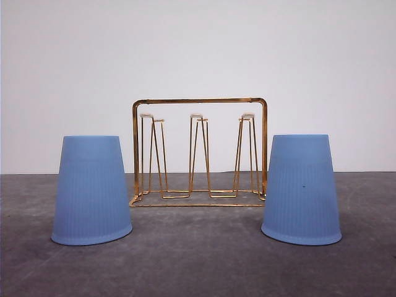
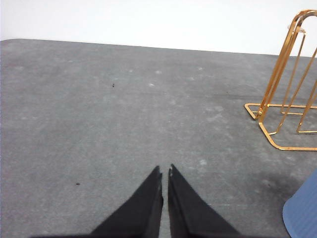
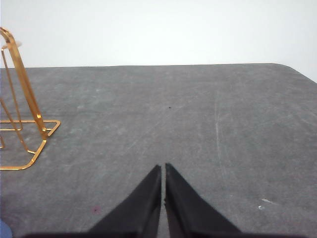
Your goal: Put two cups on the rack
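Observation:
Two light-blue ribbed cups stand upside down on the grey table, one at the left (image 1: 91,190) and one at the right (image 1: 301,189). Between and behind them stands the gold wire rack (image 1: 199,152), its white-tipped pegs bare. In the left wrist view my left gripper (image 2: 165,171) is shut with nothing in it, low over the table; the rack's end (image 2: 285,94) and an edge of a cup (image 2: 303,212) lie off to its side. In the right wrist view my right gripper (image 3: 163,168) is shut and empty, with the rack's other end (image 3: 22,106) off to its side.
The grey table (image 1: 198,260) runs back to a plain white wall. Bare tabletop (image 2: 99,114) stretches ahead of the left gripper, and likewise ahead of the right gripper (image 3: 198,109), where the table's far corner rounds off.

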Tool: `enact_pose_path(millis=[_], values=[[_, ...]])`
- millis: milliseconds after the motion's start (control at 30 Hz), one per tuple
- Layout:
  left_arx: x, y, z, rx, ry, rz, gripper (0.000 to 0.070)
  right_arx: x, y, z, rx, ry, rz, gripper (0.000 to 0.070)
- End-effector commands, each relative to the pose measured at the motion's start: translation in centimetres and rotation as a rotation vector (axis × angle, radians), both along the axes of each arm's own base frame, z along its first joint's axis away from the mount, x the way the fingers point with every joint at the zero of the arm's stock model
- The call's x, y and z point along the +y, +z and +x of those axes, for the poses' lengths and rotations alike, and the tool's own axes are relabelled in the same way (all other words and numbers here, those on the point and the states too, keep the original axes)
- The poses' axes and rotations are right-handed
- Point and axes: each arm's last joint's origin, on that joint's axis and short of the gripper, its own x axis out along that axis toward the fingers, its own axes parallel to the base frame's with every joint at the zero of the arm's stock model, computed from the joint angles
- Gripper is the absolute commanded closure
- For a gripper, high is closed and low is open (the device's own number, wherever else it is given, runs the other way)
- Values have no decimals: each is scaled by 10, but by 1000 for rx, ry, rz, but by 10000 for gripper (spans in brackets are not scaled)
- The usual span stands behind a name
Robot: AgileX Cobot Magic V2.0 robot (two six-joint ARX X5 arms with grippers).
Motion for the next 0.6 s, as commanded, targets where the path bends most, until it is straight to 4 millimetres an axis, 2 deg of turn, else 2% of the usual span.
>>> enact_pose_path(millis=[0, 167, 267, 400, 500, 567], values=[[0, -2, 1, -11, 0, 14, 700, 0, 0, 0, -8, 1, -4, 690], [0, 2, 1, -48, 7, -43, 700, 0, 5, 0, -55, -9, -2, 690], [0, 5, 2, -74, 20, -170, 700, 1, 7, 1, -80, 15, 13, 691], [0, 10, 2, -113, 32, -330, 700, 1, 13, 0, -130, 25, 154, 692], [0, 25, -1, -172, 30, -459, 698, 1, 25, -2, -157, 27, 251, 693], [1, 39, -4, -195, 29, -487, 696, 1, 39, -7, -168, 27, 283, 693]])
